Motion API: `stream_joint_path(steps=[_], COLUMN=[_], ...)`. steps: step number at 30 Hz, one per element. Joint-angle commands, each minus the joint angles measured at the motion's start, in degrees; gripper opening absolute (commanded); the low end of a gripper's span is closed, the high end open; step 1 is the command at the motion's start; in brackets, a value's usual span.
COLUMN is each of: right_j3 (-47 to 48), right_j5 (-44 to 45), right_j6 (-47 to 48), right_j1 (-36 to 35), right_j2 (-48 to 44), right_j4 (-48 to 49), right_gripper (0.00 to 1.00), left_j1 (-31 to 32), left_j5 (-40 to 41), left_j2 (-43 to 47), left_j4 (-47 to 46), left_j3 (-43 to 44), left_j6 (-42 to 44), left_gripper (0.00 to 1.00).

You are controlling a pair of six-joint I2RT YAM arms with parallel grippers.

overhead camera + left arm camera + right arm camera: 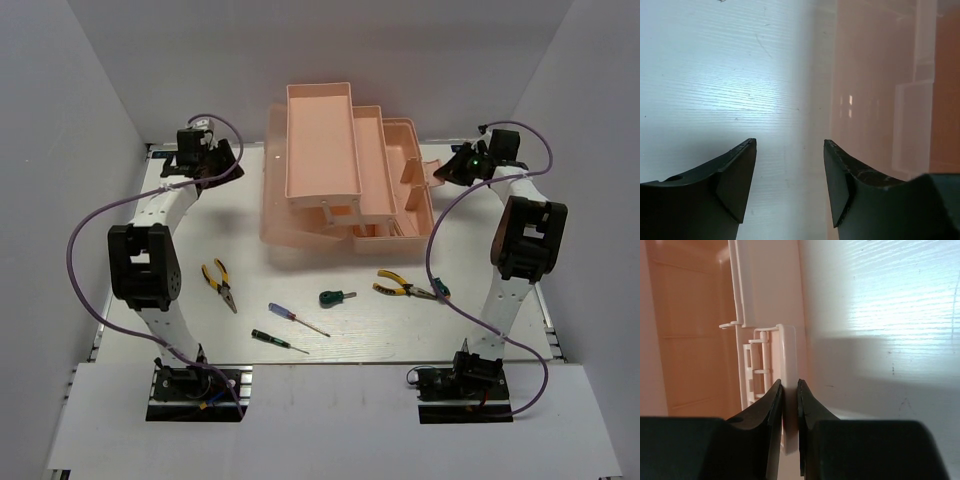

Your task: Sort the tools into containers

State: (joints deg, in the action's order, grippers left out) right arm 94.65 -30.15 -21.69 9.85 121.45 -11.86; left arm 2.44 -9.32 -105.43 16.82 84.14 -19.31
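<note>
Right gripper (790,390) pinches a latch of the pink toolbox (320,140); left gripper (790,145) hangs spread at the toolbox's left. Tools (337,297) lie before the toolbox, with one pair of yellow-handled pliers (220,283) on the left gripper's side.

place: robot lab — white booth walls (70,120); twin arms (150,265) bolted to table (380,335)

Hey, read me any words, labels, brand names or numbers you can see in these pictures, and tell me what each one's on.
No text can be read in any view.
The pink toolbox shows no label or brand.
The tools, such as the pliers by the left arm and the purple-handled screwdriver, are too small here to show any markings.
</note>
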Motion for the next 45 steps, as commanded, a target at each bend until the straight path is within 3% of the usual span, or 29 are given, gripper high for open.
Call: stream_joint_path(steps=[1,6,9,10,13,14,21,22,24,25,26,27,29,30,31,32,34,36,41,45], right_j3=[-1.0,-1.3,-1.2,-1.3,-1.8,-1.9,-7.5,-8.9,-17.1,-19.3,-25.0,-26.6,-32.2,-33.6,-36.5,-39.7,-44.4,-49.8,-56.0,-58.6], right_j5=[5.4,4.1,3.3,3.3,3.4,3.5,5.1,4.8,1.5,0.3,-4.9,-6.6,-10.6,-12.3,-12.5,-11.8,-7.0,-0.5,7.4,12.3], right_j6=[0.8,0.9,2.6,3.0,5.3,5.6,18.6,25.8,30.6,37.6,40.3,43.2,54.4,59.2,60.5,61.2,56.9,51.3,43.6,41.1], right_j1=[1.2,1.3,1.3,1.4,1.5,1.5,2.5,2.5,3.4,3.5,3.6,3.8,3.6,3.3,3.3,2.8,2.3,2.0,-0.8,-3.0], right_j2=[0.6,0.5,0.0,-1.0,-2.4,-3.3,-14.6,-16.3,-24.5,-26.4,-32.7,-34.8,-40.3,-45.0,-46.3,-47.4,-51.4,-53.1,-52.7,-50.4], right_j4=[2.4,2.1,1.5,1.4,1.0,0.8,-5.0,-5.0,-4.8,-4.8,-5.7,-6.9,-15.5,-20.2,-23.3,-23.7,-21.1,-17.4,-10.6,-6.4], right_gripper=[0.0,0.0,0.39,0.61,0.75,0.87,0.9,0.9,0.9,0.84,0.56,0.36,0.08,0.0,0.0,0.0,0.0,0.11,0.38,0.48], left_j1=[-0.7,-1.7,-1.7,-1.7,-1.7,-1.0,0.0,0.0,0.7,1.2,2.1,2.7,4.1,5.7,6.4,7.9,9.3,11.5,14.9,16.7], left_j5=[-0.7,-1.2,-1.2,-1.2,-1.8,-1.8,-9.8,-13.8,-18.2,-23.0,-24.6,-26.8,-27.4,-29.2,-29.9,-29.9,-29.9,-30.7,-34.8,-33.4], left_j2=[2.7,5.0,8.6,10.0,16.5,18.3,33.5,34.6,35.8,35.8,35.8,35.8,36.4,37.2,38.0,38.0,38.6,38.6,41.3,43.6], left_j4=[0.0,0.0,-0.6,-0.6,-2.6,-3.2,-6.5,-8.0,-8.0,-8.6,-8.6,-8.0,-8.0,-8.6,-8.6,-8.6,-7.9,-6.3,-8.7,-8.7], left_j3=[-1.0,-2.0,-4.1,-4.9,-9.0,-10.0,-21.4,-23.0,-26.9,-28.2,-30.4,-31.5,-35.2,-36.3,-37.3,-39.0,-39.1,-38.5,-39.8,-40.4], left_j6=[0.2,-0.3,-1.4,-2.0,-3.3,-3.3,-3.9,-3.9,-1.4,-0.6,0.2,2.2,3.5,4.0,5.1,5.9,8.7,10.4,11.0,11.7], left_gripper=[0.67,0.69,0.73,0.75,0.81,0.81,0.8,0.74,0.45,0.31,0.12,0.07,0.04,0.06,0.1,0.23,0.38,0.57,0.7,0.76])
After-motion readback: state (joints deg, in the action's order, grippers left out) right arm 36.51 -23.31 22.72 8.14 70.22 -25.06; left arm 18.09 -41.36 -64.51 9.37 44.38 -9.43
